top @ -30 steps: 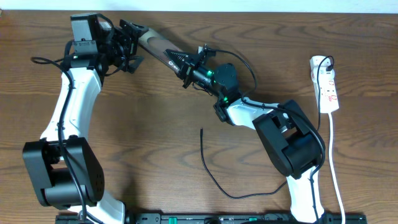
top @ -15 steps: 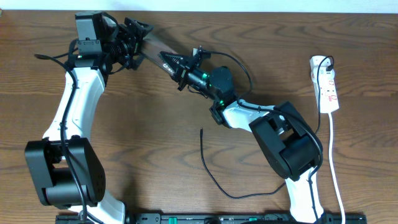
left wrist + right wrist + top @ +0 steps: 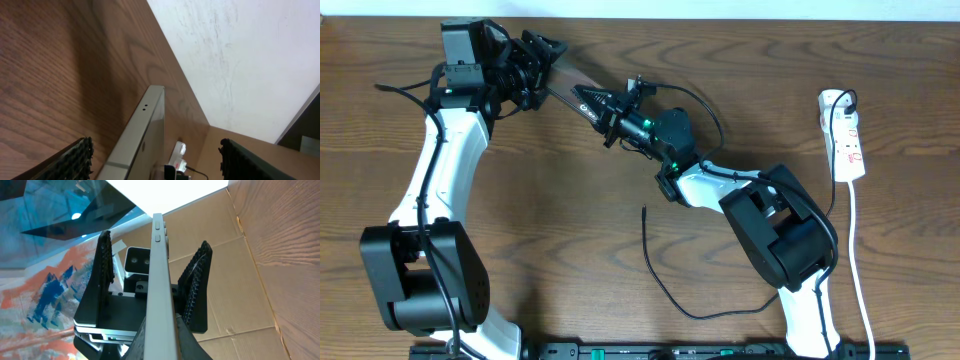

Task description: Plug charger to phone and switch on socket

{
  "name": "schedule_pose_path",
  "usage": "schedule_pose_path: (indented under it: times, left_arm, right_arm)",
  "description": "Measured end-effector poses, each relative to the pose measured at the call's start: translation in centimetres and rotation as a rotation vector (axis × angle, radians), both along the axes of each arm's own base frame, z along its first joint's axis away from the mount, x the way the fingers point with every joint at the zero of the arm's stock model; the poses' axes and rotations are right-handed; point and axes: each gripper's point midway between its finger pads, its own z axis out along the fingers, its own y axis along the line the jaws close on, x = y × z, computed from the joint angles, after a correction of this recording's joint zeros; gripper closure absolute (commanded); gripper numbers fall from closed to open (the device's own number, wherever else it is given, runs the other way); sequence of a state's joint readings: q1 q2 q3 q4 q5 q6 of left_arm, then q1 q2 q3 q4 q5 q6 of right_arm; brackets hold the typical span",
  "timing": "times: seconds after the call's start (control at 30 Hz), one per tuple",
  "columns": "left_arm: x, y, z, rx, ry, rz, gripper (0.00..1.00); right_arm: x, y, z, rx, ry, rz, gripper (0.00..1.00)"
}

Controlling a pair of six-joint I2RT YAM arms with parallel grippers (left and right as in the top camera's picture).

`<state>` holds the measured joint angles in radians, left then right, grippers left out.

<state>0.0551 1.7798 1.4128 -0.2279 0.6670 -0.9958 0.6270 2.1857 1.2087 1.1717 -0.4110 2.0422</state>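
Black charger [image 3: 655, 275] and white socket [image 3: 848, 135] lie apart, right arm [image 3: 780, 225] between.

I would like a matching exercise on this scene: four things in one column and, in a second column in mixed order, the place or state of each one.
Things:
1. phone
2. charger
3. socket
4. left gripper

Places or states:
A. lying on the table, its tip free
B. open, one finger on each side of the phone
C. near the table's right edge
D. gripped by the right gripper

Pairs: 1-D, 2-A, 3-C, 4-B
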Motion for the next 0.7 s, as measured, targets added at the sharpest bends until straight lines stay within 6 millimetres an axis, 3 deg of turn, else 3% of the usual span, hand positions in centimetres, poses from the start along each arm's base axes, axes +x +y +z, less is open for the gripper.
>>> schedule_pose_path:
  times: [0.17,0.7]
  left_arm:
    - [0.0,0.0,0.0,0.004,-0.003,-0.002,0.29]
    - [0.0,-0.6,-1.1,-0.019,-0.06,-0.036,0.28]
  right_arm:
    - [0.0,0.0,0.0,0.0,0.0,0.0,0.99]
    - [0.0,-0.1,0.2,0.004,-0.005,-0.003,0.98]
